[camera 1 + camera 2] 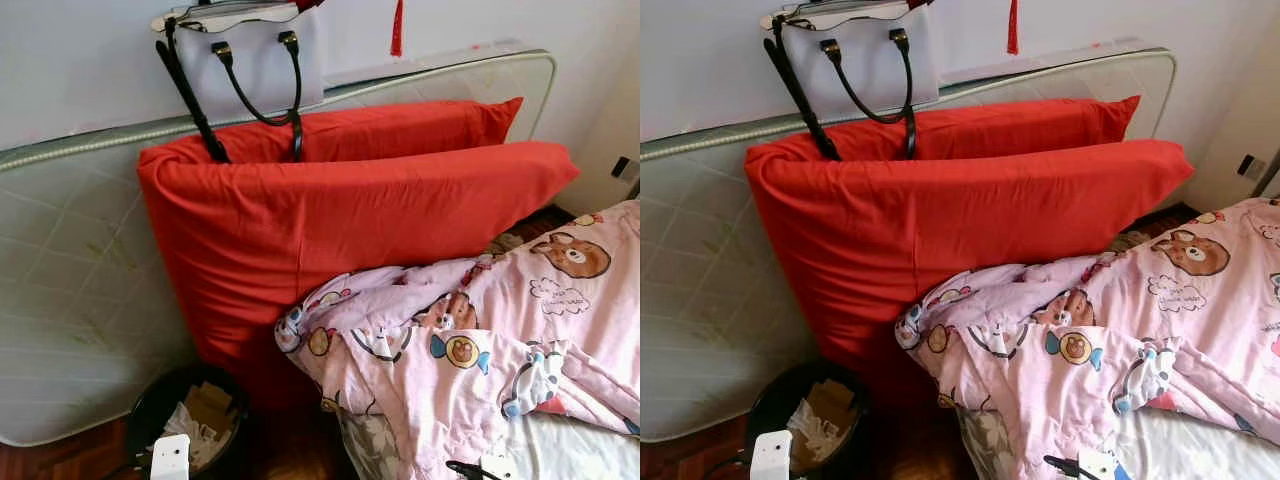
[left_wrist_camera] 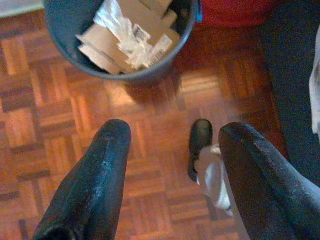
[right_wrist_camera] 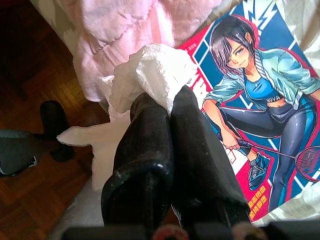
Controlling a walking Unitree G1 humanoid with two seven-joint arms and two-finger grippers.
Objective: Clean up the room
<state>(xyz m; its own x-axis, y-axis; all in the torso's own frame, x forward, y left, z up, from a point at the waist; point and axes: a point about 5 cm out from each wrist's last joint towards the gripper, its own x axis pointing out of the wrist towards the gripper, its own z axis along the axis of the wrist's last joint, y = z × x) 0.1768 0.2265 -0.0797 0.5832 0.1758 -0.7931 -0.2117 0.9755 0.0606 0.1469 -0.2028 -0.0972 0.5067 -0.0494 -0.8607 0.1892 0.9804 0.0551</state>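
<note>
- The right gripper [image 3: 165,107] is hovering over the bed's edge, its fingers clenching a crumpled white tissue [image 3: 145,75].
- The tissue is looking light, soft and crushable; pinching any fold is probably enough.
- The left gripper [image 2: 172,145] is hanging released above the wooden floor, near the bin [image 2: 65,55] of cardboard and paper scraps.
- The magazine [image 3: 260,115] on the bed is showing print too small to read.

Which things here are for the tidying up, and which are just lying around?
For the job:
right gripper, shut on crumpled tissue
left gripper, open
waste bin

Just there:
folded red mattress
handbag
pink quilt
magazine
</note>
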